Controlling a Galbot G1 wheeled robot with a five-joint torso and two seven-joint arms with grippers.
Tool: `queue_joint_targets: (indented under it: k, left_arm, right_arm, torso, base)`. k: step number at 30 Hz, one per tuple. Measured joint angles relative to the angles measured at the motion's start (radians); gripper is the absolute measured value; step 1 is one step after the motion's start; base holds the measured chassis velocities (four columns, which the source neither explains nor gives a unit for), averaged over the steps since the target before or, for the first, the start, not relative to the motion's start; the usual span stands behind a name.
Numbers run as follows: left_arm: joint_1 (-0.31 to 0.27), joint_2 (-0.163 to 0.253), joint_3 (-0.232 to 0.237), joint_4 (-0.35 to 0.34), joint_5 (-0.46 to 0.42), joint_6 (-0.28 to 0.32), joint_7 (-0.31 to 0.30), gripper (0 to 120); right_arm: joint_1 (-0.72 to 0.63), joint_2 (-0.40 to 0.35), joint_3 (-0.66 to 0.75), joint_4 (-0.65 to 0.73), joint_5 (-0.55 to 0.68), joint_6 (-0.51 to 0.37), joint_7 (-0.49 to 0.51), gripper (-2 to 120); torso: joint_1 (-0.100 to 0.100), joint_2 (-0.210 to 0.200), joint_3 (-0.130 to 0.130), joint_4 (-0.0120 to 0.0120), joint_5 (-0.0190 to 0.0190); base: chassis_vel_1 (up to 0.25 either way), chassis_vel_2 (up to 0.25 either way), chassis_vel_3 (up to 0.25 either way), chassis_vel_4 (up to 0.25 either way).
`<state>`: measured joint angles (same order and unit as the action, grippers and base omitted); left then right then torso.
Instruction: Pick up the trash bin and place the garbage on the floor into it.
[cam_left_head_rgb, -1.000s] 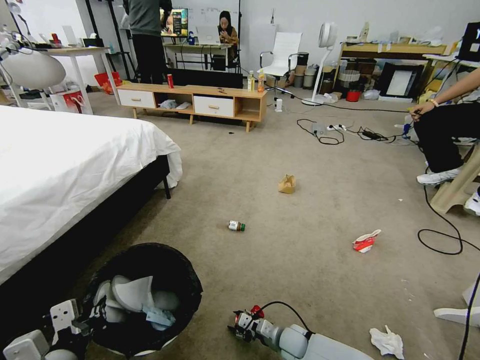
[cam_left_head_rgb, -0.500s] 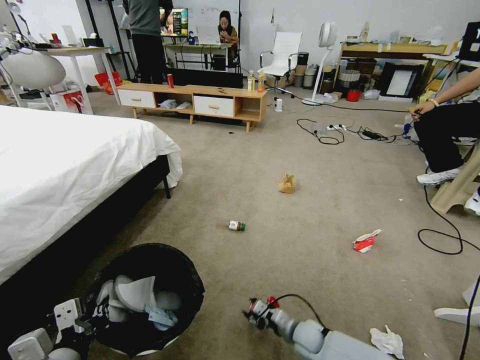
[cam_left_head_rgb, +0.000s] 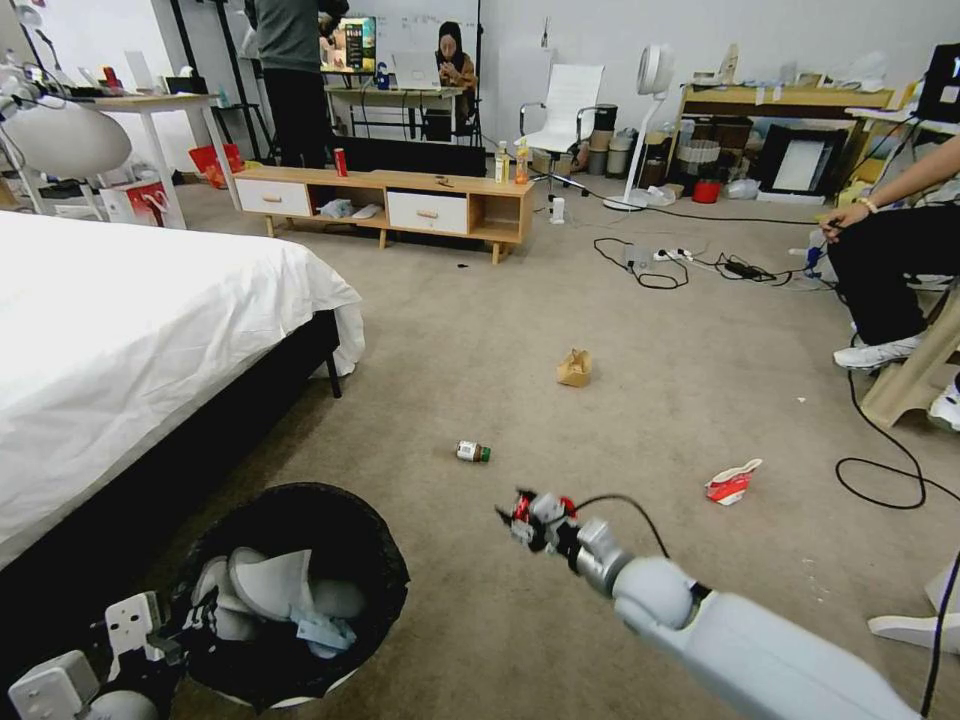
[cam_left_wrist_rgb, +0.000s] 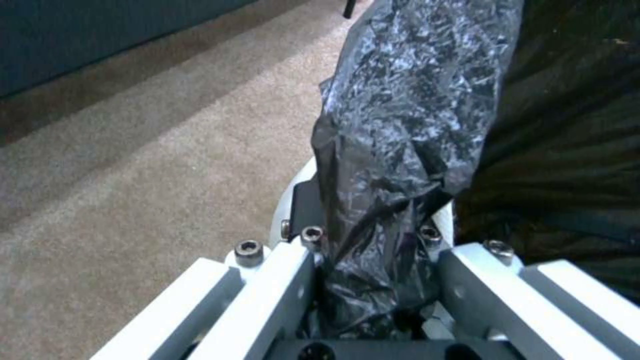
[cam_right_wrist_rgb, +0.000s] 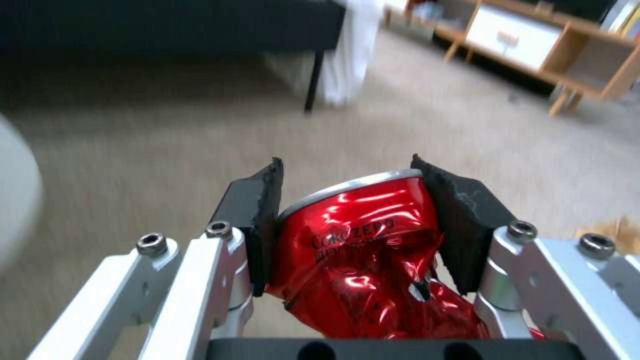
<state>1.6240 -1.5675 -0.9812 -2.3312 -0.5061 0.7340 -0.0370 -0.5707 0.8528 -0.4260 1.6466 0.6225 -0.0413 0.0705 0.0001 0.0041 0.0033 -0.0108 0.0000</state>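
right gripper (cam_left_head_rgb: 527, 507) clamped on red can (cam_right_wrist_rgb: 373, 240), has risen forward, now 2 o'clock of bin (cam_left_head_rgb: 290, 590) | left gripper (cam_left_wrist_rgb: 373, 250) pinches bin rim | can not yet binned

I note the crushed can (cam_right_wrist_rgb: 363, 240) is glossy red metal, dented, with a bright silver rim. The right claw (cam_right_wrist_rgb: 347, 210) has matt black, rough-edged pads (cam_right_wrist_rgb: 263, 220) on smooth pale metal links. The bin liner (cam_left_wrist_rgb: 407, 130) is crinkled, shiny black plastic. The floor (cam_left_head_rgb: 600, 300) is matt short-pile carpet.
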Motion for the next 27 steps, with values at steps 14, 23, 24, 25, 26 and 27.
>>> queue_joint_targets:
  k: [14, 23, 24, 25, 26, 27]
  left_arm:
    - [0.005, 0.015, 0.018, -0.014, -0.006, 0.002, -0.002, 7]
    - [0.010, 0.026, 0.027, -0.022, -0.014, 0.002, -0.002, 7]
    - [0.010, 0.027, 0.027, -0.022, -0.016, 0.002, -0.002, 7]
    - [0.010, 0.028, 0.027, -0.022, -0.016, 0.002, -0.002, 7]
    - [0.010, 0.028, 0.027, -0.022, -0.016, 0.002, -0.002, 7]
    - [0.008, 0.029, 0.028, -0.022, -0.018, 0.002, -0.002, 7]
  right_arm:
    - [0.162, 0.040, 0.079, 0.417, 0.361, -0.030, 0.089, 47]
    - [0.290, 0.102, -0.041, 0.456, 0.457, 0.010, 0.091, 47]
    - [0.311, 0.110, -0.076, 0.450, 0.466, 0.015, 0.091, 47]
    - [0.321, 0.115, -0.098, 0.447, 0.471, 0.018, 0.091, 47]
    - [0.321, 0.115, -0.098, 0.447, 0.471, 0.018, 0.091, 47]
    - [0.337, 0.127, -0.142, 0.440, 0.481, 0.020, 0.096, 47]
  torso:
    - [0.000, 0.000, 0.000, 0.0001, -0.0002]
    - [0.000, 0.000, 0.000, 0.0000, -0.0002]
    - [0.000, 0.000, 0.000, 0.0000, -0.0002]
    - [0.000, 0.000, 0.000, 0.0000, -0.0002]
    - [0.000, 0.000, 0.000, 0.0000, -0.0002]
    - [0.000, 0.000, 0.000, 0.0000, -0.0002]
  base:
    - [0.000, 0.000, 0.000, 0.000]
    - [0.000, 0.000, 0.000, 0.000]
    - [0.000, 0.000, 0.000, 0.000]
    - [0.000, 0.000, 0.000, 0.000]
    - [0.000, 0.000, 0.000, 0.000]
    - [0.000, 0.000, 0.000, 0.000]
